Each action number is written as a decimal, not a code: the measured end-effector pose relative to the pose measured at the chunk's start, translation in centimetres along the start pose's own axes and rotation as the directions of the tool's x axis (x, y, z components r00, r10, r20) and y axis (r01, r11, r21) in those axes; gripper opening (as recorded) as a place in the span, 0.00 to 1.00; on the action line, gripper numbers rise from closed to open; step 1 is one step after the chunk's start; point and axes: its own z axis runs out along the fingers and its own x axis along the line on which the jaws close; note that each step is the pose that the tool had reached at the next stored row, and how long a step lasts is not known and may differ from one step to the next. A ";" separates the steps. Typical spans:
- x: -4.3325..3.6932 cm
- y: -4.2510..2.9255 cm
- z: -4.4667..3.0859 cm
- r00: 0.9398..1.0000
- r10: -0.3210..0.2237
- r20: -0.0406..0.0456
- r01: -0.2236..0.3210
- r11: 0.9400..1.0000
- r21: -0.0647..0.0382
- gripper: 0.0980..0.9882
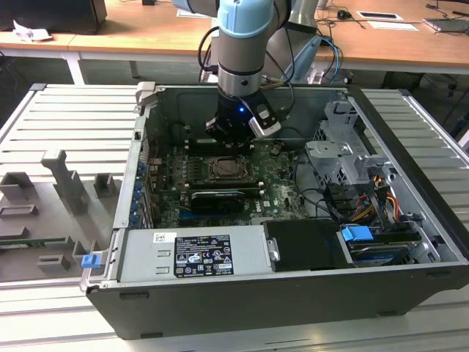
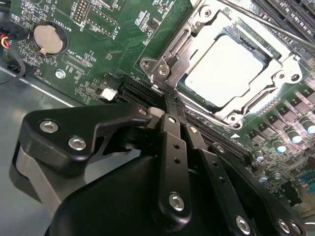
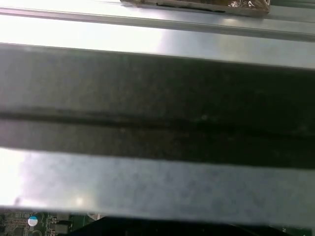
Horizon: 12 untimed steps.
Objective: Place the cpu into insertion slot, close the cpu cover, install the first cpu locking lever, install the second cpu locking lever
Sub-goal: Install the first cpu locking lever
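Observation:
The cpu (image 2: 229, 66) lies flat in the insertion slot (image 1: 229, 170) on the green motherboard, its pale top showing through the window of the cpu cover (image 2: 179, 49). The cover lies down over it. A thin metal lever rod (image 2: 266, 22) runs along the socket's far side. My gripper (image 2: 166, 101) sits just off one corner of the socket, close above the board, its black fingers (image 2: 173, 132) pressed together with nothing seen between them. In the exterior view the gripper (image 1: 233, 136) hangs inside the open case, directly behind the socket.
A coin battery (image 2: 47, 39) sits on the board beside the gripper. A black card (image 1: 214, 198), the power supply (image 1: 194, 253), a drive cage (image 1: 341, 158) and cables (image 1: 366, 202) crowd the case. The case wall (image 3: 157, 113) is close in the first wrist view.

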 end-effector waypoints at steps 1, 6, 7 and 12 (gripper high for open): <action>0.00 0.00 0.00 1.000 0.000 0.000 0.000 1.000 0.000 0.01; 0.00 -0.01 0.02 1.000 0.000 0.000 0.000 1.000 0.006 0.01; -0.02 0.02 0.08 1.000 0.000 0.000 0.000 1.000 0.006 0.01; -0.02 0.00 -0.04 1.000 0.000 0.000 0.000 1.000 0.010 0.01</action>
